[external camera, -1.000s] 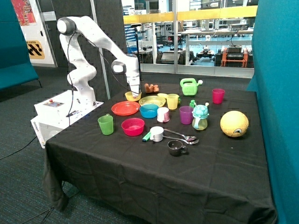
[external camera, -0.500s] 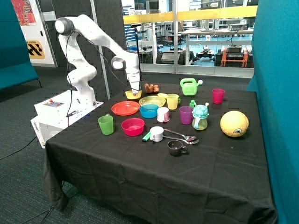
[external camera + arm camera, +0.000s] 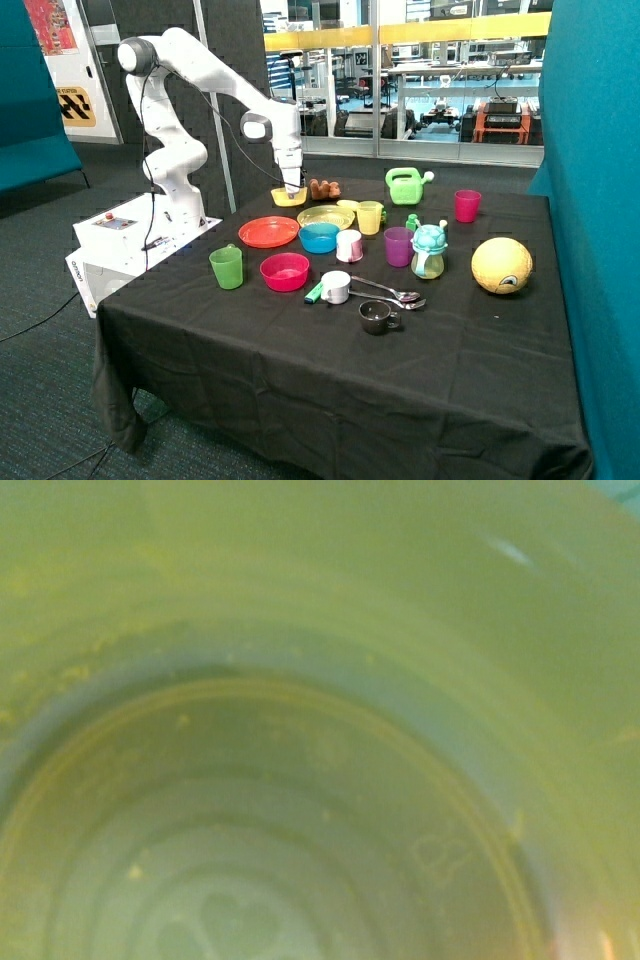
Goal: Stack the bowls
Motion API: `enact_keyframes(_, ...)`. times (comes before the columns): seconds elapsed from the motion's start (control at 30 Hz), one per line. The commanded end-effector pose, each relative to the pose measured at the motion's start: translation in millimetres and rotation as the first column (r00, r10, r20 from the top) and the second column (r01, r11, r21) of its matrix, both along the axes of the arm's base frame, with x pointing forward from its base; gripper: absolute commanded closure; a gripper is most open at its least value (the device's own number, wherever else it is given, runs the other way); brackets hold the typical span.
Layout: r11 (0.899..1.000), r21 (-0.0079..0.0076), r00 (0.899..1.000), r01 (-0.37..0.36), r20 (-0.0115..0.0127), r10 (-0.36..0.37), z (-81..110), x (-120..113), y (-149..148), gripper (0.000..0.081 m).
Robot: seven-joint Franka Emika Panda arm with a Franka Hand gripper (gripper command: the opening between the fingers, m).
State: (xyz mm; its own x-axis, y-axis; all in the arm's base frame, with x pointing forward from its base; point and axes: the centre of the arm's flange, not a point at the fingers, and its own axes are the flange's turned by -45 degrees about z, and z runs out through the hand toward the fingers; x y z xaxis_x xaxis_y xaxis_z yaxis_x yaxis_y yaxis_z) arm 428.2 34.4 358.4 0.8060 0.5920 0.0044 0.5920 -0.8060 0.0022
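I have the pale yellow bowl pinched by its rim in my gripper, clear of the table and hanging above the far left part of the black cloth, just left of the small brown figures. Through my wrist camera its inside fills everything: yellow-green plastic with rings moulded in the floor and small specks stuck to the wall.

The other two bowls stand apart from it on the cloth. The blue bowl sits nearer than my gripper and a little to the right, touching the near edge of the yellow-green plate. The pink-red bowl sits nearer still, to the left of the blue one. None of the three is inside another.

The orange-red plate lies below and slightly left of my gripper, just left of the blue bowl. The green cup stands left of the pink-red bowl. To the right of the blue bowl come the white and pink cup, the yellow cup and the purple cup. Further right are the sippy cup and the yellow ball. At the far edge stand the green watering can and the magenta cup.
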Motion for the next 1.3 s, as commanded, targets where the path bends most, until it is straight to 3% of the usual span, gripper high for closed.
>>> enact_keyframes(0.0, 1.000, -0.0008, 1.000, 0.018, -0.0048, -0.018, 18.7, 22.9, -7.5, 0.0808)
enact_keyframes(0.43, 0.997, -0.0008, 0.997, 0.077, -0.0048, -0.077, 37.7, 67.0, -23.0, 0.0808)
enact_keyframes(0.67, 0.991, -0.0008, 0.991, 0.135, -0.0048, -0.135, 41.0, 86.1, -43.8, 0.0808)
enact_keyframes(0.83, 0.981, -0.0008, 0.981, 0.194, -0.0048, -0.194, 41.0, 92.1, -59.3, 0.0808)
enact_keyframes(0.93, 0.972, -0.0008, 0.972, 0.236, -0.0048, -0.236, 40.3, 95.0, -68.3, 0.0808)
enact_keyframes(0.97, 0.962, -0.0008, 0.962, 0.274, -0.0048, -0.274, 40.3, 96.7, -72.8, 0.0808)
enact_keyframes(1.0, 0.961, -0.0008, 0.961, 0.275, -0.0048, -0.275, 40.2, 97.6, -75.7, 0.0808)
enact_keyframes(1.1, 0.941, -0.0008, 0.941, 0.339, -0.0048, -0.339, 39.7, 102.3, -85.4, 0.0808)
enact_keyframes(1.27, 0.923, -0.0008, 0.923, 0.384, -0.0048, -0.384, 39.4, 110.7, -93.5, 0.0808)
